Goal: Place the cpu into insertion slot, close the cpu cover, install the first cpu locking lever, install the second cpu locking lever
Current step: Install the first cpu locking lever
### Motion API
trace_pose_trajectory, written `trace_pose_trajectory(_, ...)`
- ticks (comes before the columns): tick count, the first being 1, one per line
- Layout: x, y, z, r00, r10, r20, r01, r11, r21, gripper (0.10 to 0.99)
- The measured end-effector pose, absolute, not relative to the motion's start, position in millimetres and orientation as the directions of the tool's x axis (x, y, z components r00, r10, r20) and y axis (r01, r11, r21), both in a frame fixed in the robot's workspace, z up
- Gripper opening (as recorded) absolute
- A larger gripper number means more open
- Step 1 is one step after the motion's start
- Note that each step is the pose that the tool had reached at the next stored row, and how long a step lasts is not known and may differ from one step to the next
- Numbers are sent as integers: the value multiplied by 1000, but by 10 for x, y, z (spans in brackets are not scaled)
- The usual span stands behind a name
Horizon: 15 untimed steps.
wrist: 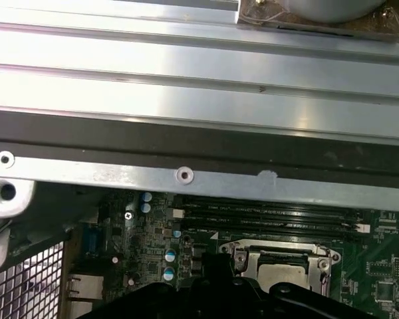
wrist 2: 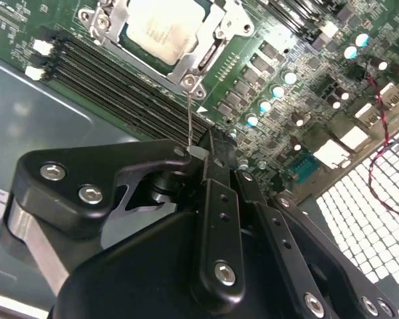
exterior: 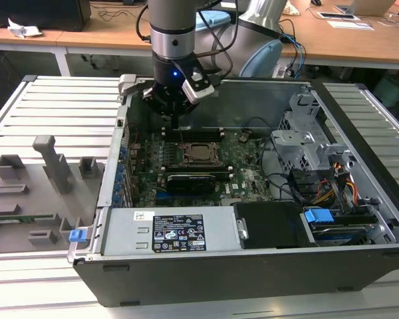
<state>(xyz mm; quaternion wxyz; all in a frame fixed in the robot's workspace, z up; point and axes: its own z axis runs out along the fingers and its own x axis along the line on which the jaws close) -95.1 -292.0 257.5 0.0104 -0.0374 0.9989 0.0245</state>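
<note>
The cpu (wrist 2: 161, 28) lies flat in the insertion slot (wrist 2: 216, 50) on the green board, its pale metal face up. The silver cpu cover (wrist 2: 206, 58) lies down around it as a frame. A thin wire locking lever (wrist 2: 189, 116) rises from the socket's corner to my gripper (wrist 2: 207, 150), whose black fingers are shut on the lever's flat end. In the exterior view the gripper (exterior: 176, 123) hangs just behind the socket (exterior: 198, 153), inside the open computer case. The first wrist view shows the cpu (wrist: 284, 276) and cover (wrist: 243, 258) past the black gripper body.
Long black memory slots (wrist 2: 113, 83) run beside the socket. A black expansion card (exterior: 196, 180) lies in front of it. The case wall (wrist: 186, 176) stands close behind the gripper. A drive cage (exterior: 312, 143) with cables fills the exterior view's right. Grey fixtures (exterior: 50, 163) sit on the left table.
</note>
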Motion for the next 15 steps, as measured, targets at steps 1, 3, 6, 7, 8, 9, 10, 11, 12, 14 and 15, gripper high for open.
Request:
trace_pose_trajectory(1,-951,-2920,2574,-997,-74,-22,-75,996,48,106)
trace_pose_trajectory(3,-948,-2920,2572,-997,-74,-22,-75,996,48,106)
trace_pose_trajectory(6,-930,-2919,2569,-997,-74,-23,-75,996,48,106)
trace_pose_trajectory(7,-916,-2919,2568,-997,-74,-22,-75,996,48,106)
trace_pose_trajectory(8,-902,-2919,2567,-997,-74,-22,-75,996,48,106)
trace_pose_trajectory(9,-864,-2919,2562,-997,-74,-22,-75,996,48,106)
trace_pose_trajectory(10,-842,-2919,2559,-997,-74,-22,-75,996,48,106)
trace_pose_trajectory(11,-806,-2919,2555,-997,-74,-22,-75,996,48,106)
trace_pose_trajectory(12,-774,-2919,2552,-997,-74,-22,-75,996,48,106)
trace_pose_trajectory(14,-688,-2918,2544,-997,-74,-22,-75,996,48,106)
trace_pose_trajectory(15,-608,-2917,2536,-997,-74,-22,-75,996,48,106)
